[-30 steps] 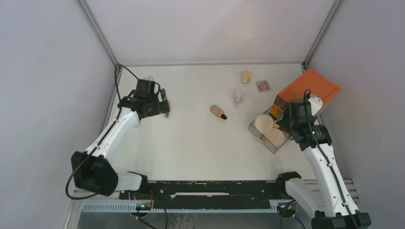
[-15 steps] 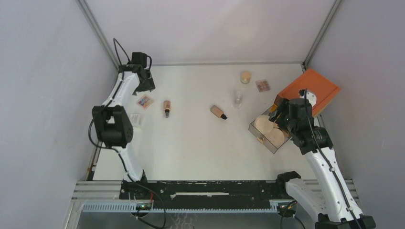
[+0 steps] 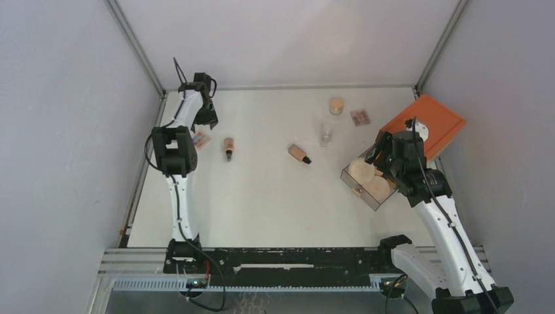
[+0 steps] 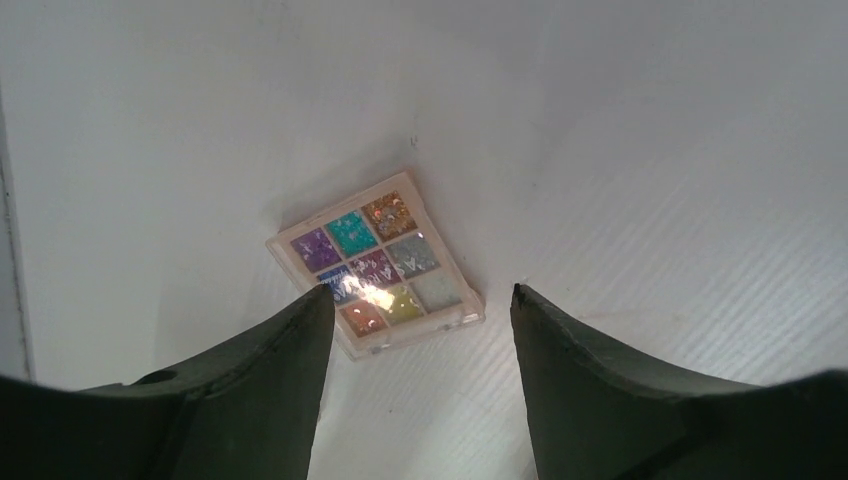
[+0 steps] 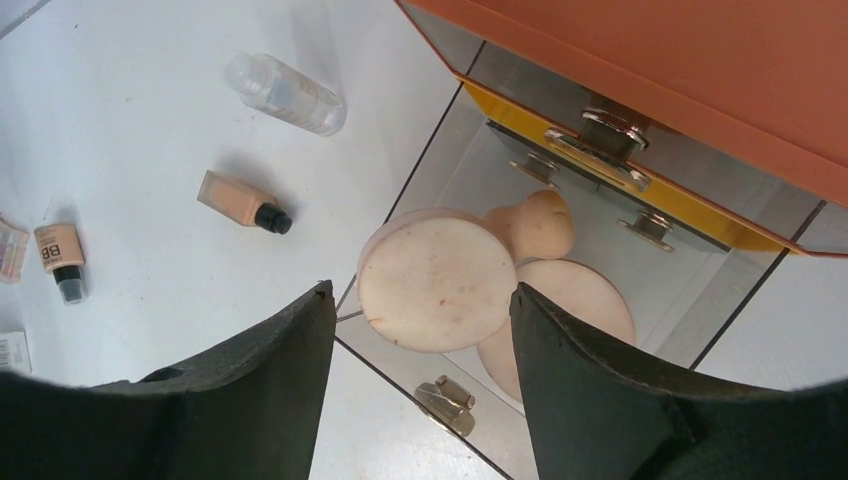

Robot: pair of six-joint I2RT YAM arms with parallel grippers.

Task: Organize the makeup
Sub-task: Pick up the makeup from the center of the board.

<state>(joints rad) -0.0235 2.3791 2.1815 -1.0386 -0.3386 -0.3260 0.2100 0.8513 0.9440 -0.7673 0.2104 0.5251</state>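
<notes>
My left gripper [image 3: 207, 118] hangs open and empty at the table's far left. In the left wrist view its fingertips [image 4: 318, 300] frame a small palette of coloured squares [image 4: 375, 263], lying on the table below without touching it; the palette also shows from above [image 3: 201, 139]. A peach bottle with a black cap [image 3: 228, 146] lies right of it, a second [image 3: 300, 154] at mid-table. My right gripper [image 3: 385, 159] is open and empty above the open clear drawer [image 5: 640, 270]. The drawer holds two round tan discs [image 5: 437, 280] and a beige sponge [image 5: 538, 224].
The orange-topped box of drawers [image 3: 424, 123] stands at the right edge. A clear bottle [image 3: 325, 135], a tan round jar [image 3: 336, 105] and a second small palette [image 3: 359, 117] lie at the back right. Grey walls close in on both sides.
My left arm has swung from over the peach bottle back towards the small palette and come down, uncovering the bottle. My right gripper has shifted slightly back over the drawer.
</notes>
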